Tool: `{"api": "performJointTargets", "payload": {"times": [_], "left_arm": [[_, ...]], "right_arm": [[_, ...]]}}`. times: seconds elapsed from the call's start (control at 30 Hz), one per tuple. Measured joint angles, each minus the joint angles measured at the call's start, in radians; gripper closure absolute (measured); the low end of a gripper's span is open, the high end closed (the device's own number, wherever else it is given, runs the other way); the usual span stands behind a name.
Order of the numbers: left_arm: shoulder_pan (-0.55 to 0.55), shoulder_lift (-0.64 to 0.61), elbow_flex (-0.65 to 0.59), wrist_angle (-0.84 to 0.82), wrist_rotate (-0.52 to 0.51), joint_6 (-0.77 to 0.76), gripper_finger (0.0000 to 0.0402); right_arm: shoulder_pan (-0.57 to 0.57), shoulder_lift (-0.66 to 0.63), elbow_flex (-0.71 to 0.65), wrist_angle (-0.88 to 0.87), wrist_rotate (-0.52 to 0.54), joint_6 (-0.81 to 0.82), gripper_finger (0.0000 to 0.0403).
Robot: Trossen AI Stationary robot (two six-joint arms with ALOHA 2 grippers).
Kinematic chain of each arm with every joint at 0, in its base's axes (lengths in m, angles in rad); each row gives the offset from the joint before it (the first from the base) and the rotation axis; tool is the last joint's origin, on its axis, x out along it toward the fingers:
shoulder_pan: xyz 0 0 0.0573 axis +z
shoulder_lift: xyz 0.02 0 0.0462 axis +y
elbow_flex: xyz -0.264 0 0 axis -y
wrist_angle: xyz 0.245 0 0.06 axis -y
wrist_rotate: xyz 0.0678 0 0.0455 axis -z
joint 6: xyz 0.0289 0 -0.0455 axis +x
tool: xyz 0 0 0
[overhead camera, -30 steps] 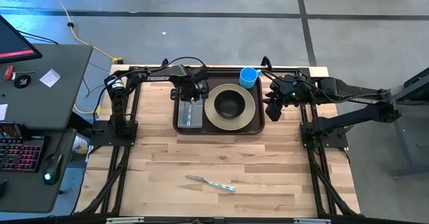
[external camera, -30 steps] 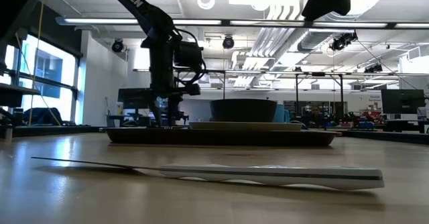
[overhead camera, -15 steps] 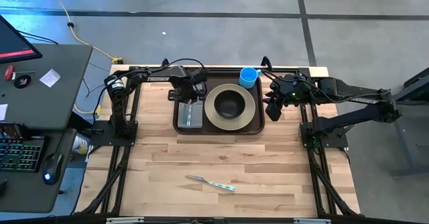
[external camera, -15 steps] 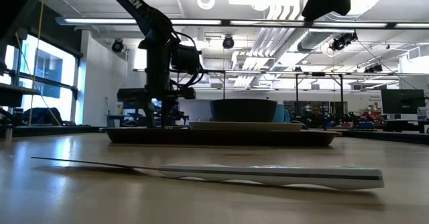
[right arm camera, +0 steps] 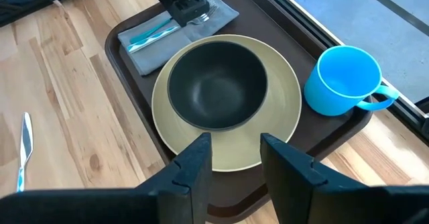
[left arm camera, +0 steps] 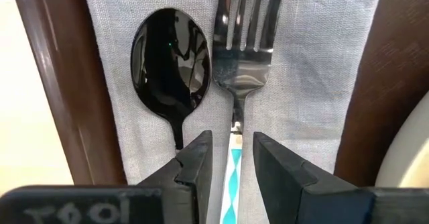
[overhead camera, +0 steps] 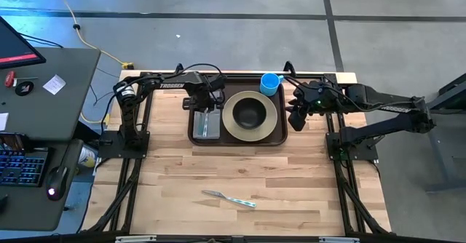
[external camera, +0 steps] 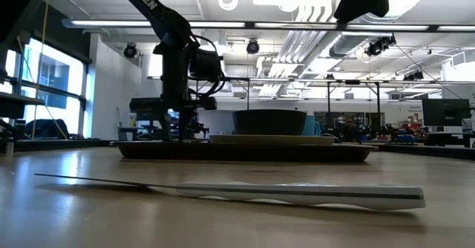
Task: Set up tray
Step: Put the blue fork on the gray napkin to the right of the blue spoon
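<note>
We see the tray upper centre, long axis left-right; left pincer spread astride the fork, right pincer spread.

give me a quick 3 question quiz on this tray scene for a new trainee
1. True or false: the knife already lies on the tray.
2. Which pieces lie on the napkin under the left hand? A) spoon and fork B) knife and fork C) spoon only
3. Fill in: the dark bowl sits on the ____.

Key
1. False: it lies on the bare table, apart from the tray.
2. A: spoon and fork side by side, the open hand above the fork's handle.
3. Plate; the blue cup stands beside it, near the right hand.
</note>
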Motion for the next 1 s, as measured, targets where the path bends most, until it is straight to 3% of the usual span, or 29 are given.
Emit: {"api": "performJointTargets", "payload": {"times": [0.27,0.83,1.0], "left_arm": [[-0.008,0.0,0.0,-0.001,0.007,-0.002,0.0259],[-0.059,0.0,0.0,-0.008,-0.091,0.006,0.0259],[-0.06,0.009,0.0,-0.004,-0.1,0.001,0.0278]], "right_arm": [[0.0,0.0,0.0,0.0,0.0,0.0,0.0284],[0.0,0.0,0.0,0.0,-0.008,0.023,0.0284],[0.0,0.0,0.0,0.0,-0.008,0.023,0.0284]]}}
